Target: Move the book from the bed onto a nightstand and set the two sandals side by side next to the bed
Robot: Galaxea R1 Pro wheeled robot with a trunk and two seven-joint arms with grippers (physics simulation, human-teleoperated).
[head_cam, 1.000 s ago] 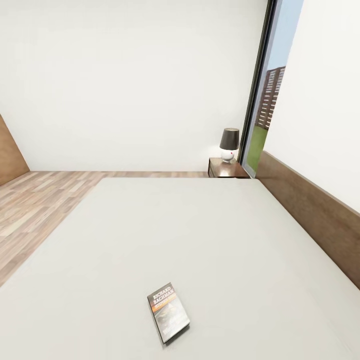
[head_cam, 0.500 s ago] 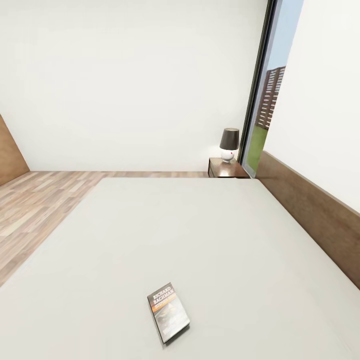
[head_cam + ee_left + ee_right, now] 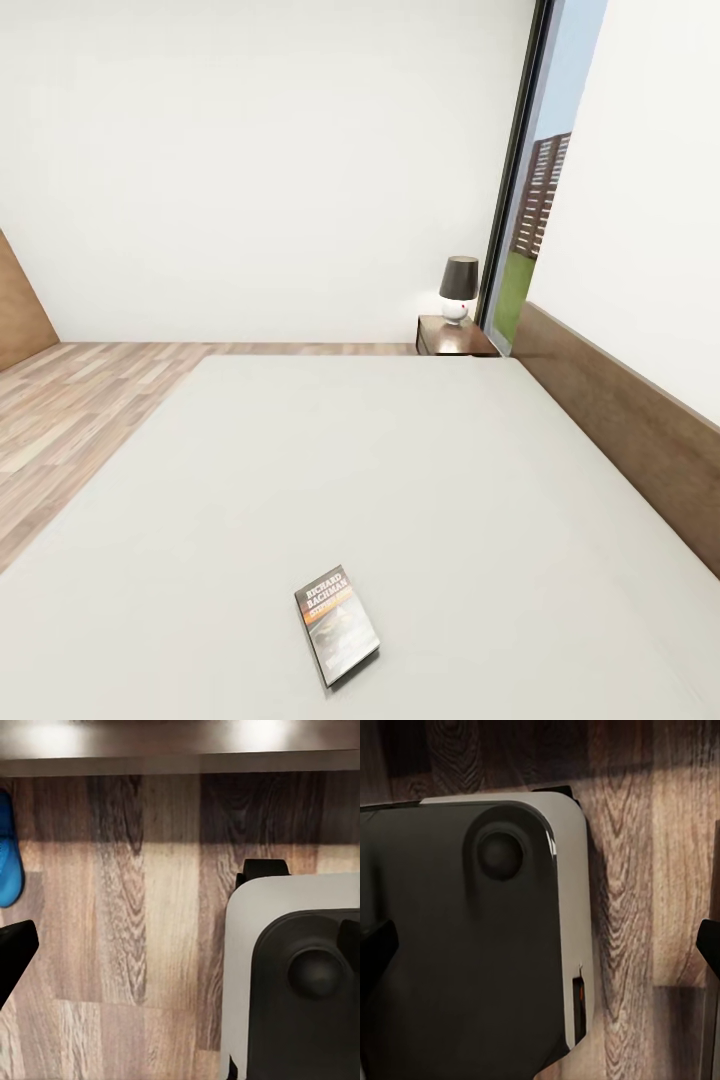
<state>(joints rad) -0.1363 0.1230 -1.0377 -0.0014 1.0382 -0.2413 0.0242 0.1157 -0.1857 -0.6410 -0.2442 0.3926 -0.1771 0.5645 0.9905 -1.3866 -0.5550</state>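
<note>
Here the book [image 3: 337,624] lies flat on the bed [image 3: 400,480], on the near part of the pale mattress, well apart from the nightstand [image 3: 452,338] with its lamp [image 3: 458,288] beyond the far corner by the headboard [image 3: 620,420]. A blue sandal [image 3: 9,862] lies on the wood floor [image 3: 150,907] beside the bed frame, near the robot's base [image 3: 300,975]. Both fingers of the left gripper [image 3: 187,945] and of the right gripper [image 3: 544,945] stand wide apart, holding nothing.

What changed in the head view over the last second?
Nothing visibly changed. The book lies flat on the bed in the same spot, and the nightstand with its lamp stands as before; the camera has not shifted.
</note>
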